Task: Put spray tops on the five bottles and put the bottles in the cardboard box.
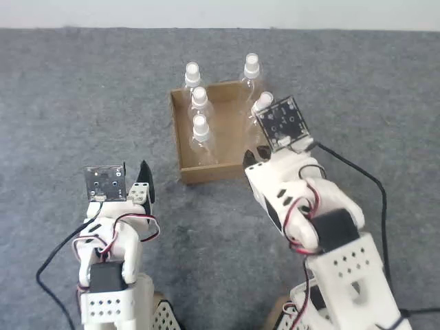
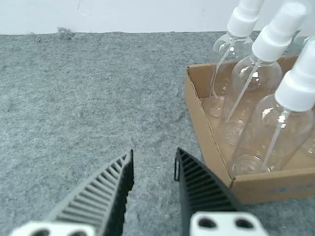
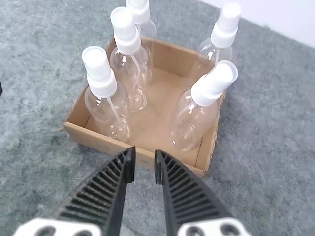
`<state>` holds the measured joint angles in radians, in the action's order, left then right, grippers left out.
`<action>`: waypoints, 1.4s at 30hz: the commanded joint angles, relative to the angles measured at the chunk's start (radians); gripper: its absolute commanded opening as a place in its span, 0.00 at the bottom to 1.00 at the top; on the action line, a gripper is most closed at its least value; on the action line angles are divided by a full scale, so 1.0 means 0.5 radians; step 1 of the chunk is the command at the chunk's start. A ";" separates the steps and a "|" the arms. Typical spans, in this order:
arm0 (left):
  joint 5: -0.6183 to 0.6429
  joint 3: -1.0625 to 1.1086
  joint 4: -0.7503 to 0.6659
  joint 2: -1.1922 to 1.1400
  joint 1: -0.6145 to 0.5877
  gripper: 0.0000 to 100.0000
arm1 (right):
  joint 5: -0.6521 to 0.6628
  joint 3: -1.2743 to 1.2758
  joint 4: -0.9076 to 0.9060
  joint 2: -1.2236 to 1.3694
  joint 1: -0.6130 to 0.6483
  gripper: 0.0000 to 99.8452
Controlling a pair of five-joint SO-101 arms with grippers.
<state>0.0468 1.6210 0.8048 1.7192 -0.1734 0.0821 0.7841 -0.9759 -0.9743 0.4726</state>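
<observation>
The cardboard box (image 1: 180, 141) sits mid-table with capped clear bottles in it. Three bottles stand in a row along one side (image 1: 200, 128) (image 1: 199, 97) (image 1: 192, 73). A fourth bottle (image 3: 209, 88) leans inside near the opposite wall. The fifth bottle (image 3: 222, 27) is at the far corner; I cannot tell if it is inside. My right gripper (image 3: 143, 153) hovers just before the box's near wall (image 3: 98, 140), its jaws slightly apart and empty. My left gripper (image 2: 153, 156) is open and empty over the felt, beside the box (image 2: 206, 123).
Grey felt (image 1: 82, 103) covers the table, with free room on both sides of the box. A black cable (image 1: 364, 175) trails off the right arm. The white wall (image 1: 220, 14) bounds the far edge.
</observation>
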 commanded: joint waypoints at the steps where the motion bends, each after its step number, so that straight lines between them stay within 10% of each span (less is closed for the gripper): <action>1: -0.018 -0.014 -0.064 0.037 -0.015 0.13 | 0.114 0.083 0.143 -0.213 0.020 0.02; 42: -0.018 -0.014 -0.064 0.037 -0.015 0.13 | 0.135 0.905 0.686 -1.542 0.008 0.02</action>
<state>0.0453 1.6210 0.8048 1.7192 -0.1734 0.1297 1.2398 -0.6598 -1.7108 0.4680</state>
